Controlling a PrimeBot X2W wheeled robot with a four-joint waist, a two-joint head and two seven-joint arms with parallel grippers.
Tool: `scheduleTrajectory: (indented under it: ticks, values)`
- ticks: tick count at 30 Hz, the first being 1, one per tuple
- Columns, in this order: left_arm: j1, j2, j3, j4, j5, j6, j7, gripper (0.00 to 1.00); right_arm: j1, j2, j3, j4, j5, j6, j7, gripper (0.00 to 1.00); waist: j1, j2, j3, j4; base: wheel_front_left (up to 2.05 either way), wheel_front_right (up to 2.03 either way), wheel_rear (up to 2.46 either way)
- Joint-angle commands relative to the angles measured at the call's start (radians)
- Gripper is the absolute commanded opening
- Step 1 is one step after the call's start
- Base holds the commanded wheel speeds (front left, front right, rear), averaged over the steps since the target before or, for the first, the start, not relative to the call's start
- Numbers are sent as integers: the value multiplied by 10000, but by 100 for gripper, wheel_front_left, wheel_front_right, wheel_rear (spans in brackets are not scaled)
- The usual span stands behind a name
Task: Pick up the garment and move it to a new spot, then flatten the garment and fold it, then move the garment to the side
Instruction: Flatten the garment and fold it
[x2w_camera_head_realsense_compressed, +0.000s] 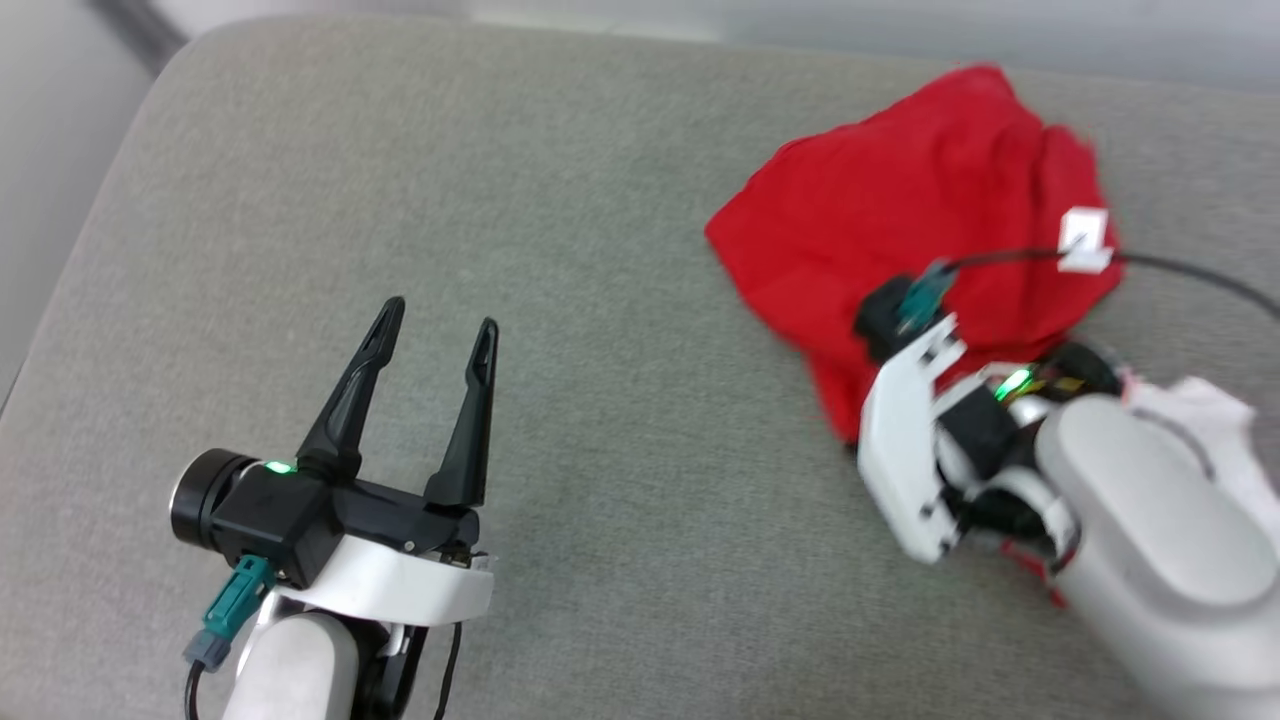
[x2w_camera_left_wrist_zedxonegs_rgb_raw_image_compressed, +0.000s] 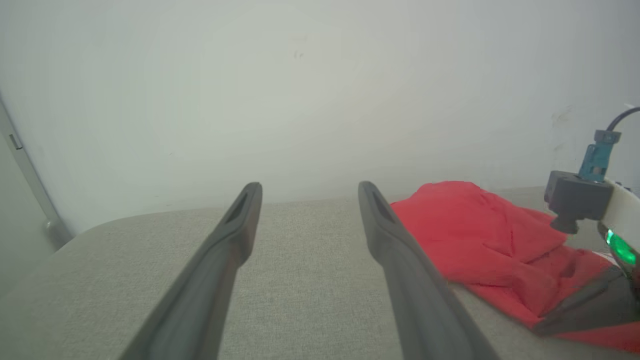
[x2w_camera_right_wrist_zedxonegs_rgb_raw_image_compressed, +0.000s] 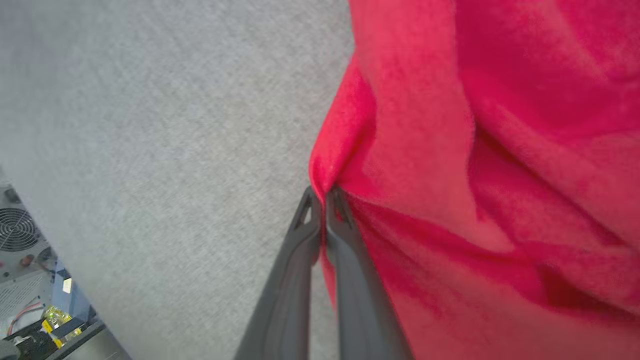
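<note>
Right gripper (x2w_camera_right_wrist_zedxonegs_rgb_raw_image_compressed: 322, 194) is pinched shut on a fold at the garment (x2w_camera_head_realsense_compressed: 900, 210) edge. The garment sits bunched on the right of the grey pad (x2w_camera_head_realsense_compressed: 600, 300). Left gripper (x2w_camera_head_realsense_compressed: 440, 322) is idle, fingers wide. You're at the first pick — lift, move, flatten, fold and set-aside all left.

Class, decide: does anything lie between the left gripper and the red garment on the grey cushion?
Nothing visible does. Only bare grey cushion separates the open left gripper from the garment, whose edge the right gripper pinches shut.
</note>
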Motion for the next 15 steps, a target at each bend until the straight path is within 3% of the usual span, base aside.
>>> scheduleTrajectory:
  ticks: [1, 8, 15]
  values:
    - [128, 71, 71, 4, 28, -10, -26, 100, 296, -93, 196, -352, 273, 26, 54, 0, 0, 0, -383, -358, 0, 0, 0]
    - [491, 133, 219, 7, 47, -10, -26, 100, 1718, -557, 1108, -2158, 1346, 26, 467, 0, 0, 0, -941, -793, 0, 0, 0]
    - [693, 140, 283, -20, 47, -11, -26, 100, 3131, -863, 1632, -2885, 1497, 26, 698, 0, 0, 0, -1183, -914, 0, 0, 0]
